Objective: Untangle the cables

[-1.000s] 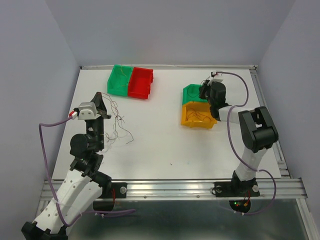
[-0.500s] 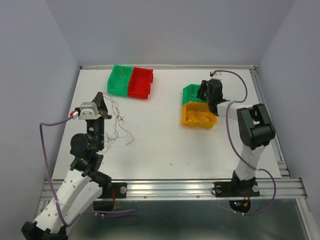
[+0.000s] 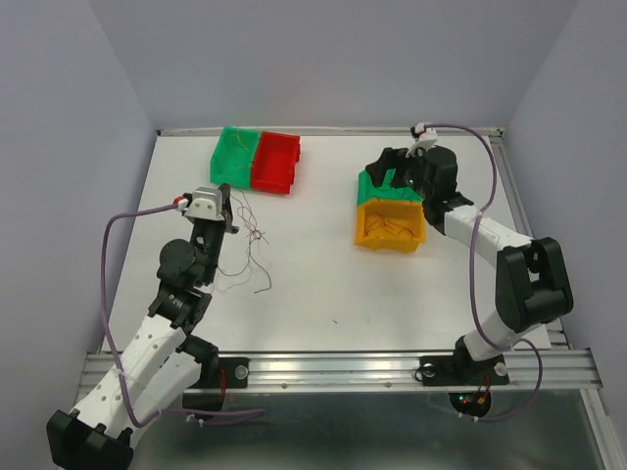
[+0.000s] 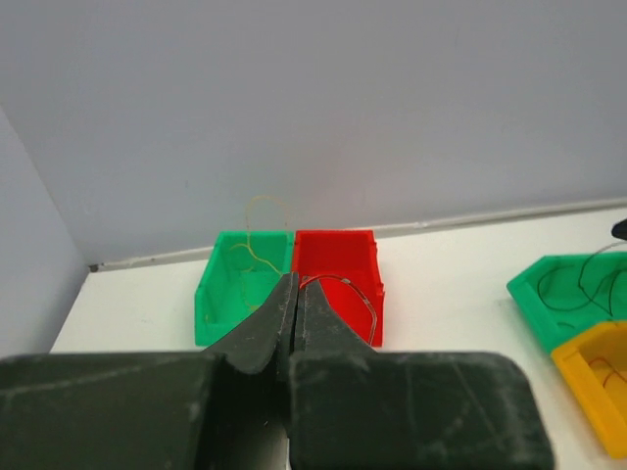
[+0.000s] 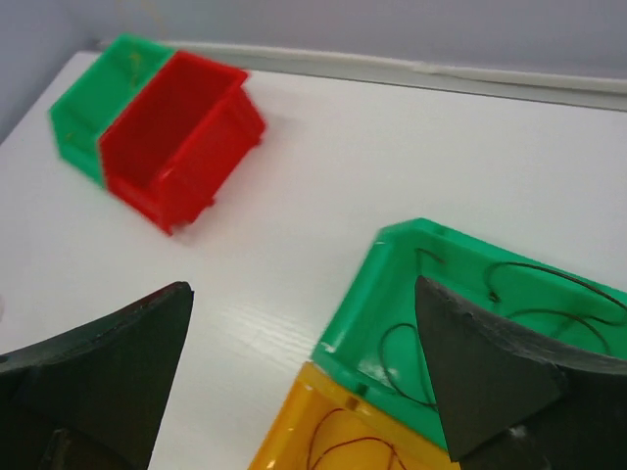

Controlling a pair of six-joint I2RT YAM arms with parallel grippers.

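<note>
My left claw (image 4: 296, 292), pressed together, pinches the cables (image 3: 251, 240), whose loose strands trail down onto the desk (image 3: 323, 284); my right claw (image 5: 304, 294), spread wide, hovers over the green bin (image 5: 364, 294) adjoining the yellow bin (image 5: 294, 426)

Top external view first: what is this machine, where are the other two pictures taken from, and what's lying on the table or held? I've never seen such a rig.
A robot: left arm and right arm, bolted at the near edge of a white table. The top view looks down from behind them; each wrist picture comes from a camera on one arm, past its own fingers. The left gripper is shut on thin curly cables trailing over the table. The right gripper is open above the right green bin, which holds dark strands, beside a yellow bin with more. Farther left stand a left green bin and a red bin.
</note>
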